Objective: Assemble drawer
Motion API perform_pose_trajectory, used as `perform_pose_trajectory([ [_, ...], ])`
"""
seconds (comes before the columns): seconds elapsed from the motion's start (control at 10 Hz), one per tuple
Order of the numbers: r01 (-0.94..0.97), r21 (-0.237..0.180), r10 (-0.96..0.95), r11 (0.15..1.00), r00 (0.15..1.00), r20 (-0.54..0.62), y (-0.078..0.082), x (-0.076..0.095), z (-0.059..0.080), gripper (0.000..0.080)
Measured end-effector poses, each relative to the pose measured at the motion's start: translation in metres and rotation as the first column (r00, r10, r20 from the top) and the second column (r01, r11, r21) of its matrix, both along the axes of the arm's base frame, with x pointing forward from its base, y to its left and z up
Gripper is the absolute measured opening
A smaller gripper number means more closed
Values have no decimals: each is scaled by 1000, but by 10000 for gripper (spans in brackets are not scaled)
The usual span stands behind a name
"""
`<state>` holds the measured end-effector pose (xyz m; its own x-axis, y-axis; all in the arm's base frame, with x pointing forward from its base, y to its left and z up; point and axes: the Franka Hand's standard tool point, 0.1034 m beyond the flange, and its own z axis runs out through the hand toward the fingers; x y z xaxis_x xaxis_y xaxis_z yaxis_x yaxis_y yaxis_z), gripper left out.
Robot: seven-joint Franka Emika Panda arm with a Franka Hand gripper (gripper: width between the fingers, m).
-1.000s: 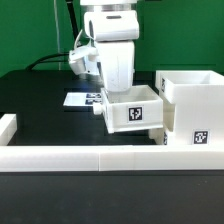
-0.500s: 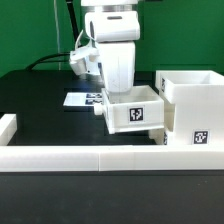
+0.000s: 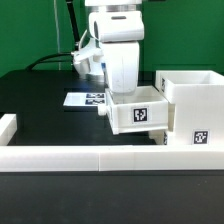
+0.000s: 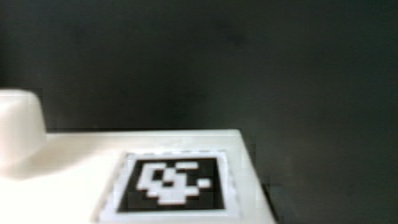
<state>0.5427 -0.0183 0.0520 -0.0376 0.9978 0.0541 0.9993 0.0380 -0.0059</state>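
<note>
Subject: small white drawer tray (image 3: 137, 110), centre-right of the exterior view, bearing a square marker on its near face. It sits against the near left side of the box casing (image 3: 192, 108), which occupies the right of the frame and carries its own marker low on its front. Whether the tray rests on the table or is lifted clear cannot be determined; its base appears slightly above the casing's foot.

End effector: the gripper (image 3: 120, 92), down in the tray at its left-hand wall, moves level to the right. The jaws are closed on it. The wrist view shows only a white surface with a marker (image 4: 175, 182) against dark ground.

Handling assessment: the tray appears to be thin rigid plastic, light, smooth and probably slippery. A pinch across one upright wall, near its middle, looks the soundest hold; an off-centre grip risks the tray swinging.

Surroundings: marker board (image 3: 84, 99) lies flat behind, centre-left. Black table (image 3: 40, 110). Low white wall (image 3: 60, 158) runs along the near edge.
</note>
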Motion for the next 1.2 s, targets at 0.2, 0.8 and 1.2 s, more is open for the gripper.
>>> perform_pose_trajectory([
  [0.2, 6, 0, -6, 1000, 1000, 0, 1, 1, 0, 44],
  [0.8, 25, 4, -25, 1000, 1000, 1, 9, 3, 1, 44],
  [1.2, 16, 6, -16, 1000, 1000, 1, 16, 3, 1, 44],
])
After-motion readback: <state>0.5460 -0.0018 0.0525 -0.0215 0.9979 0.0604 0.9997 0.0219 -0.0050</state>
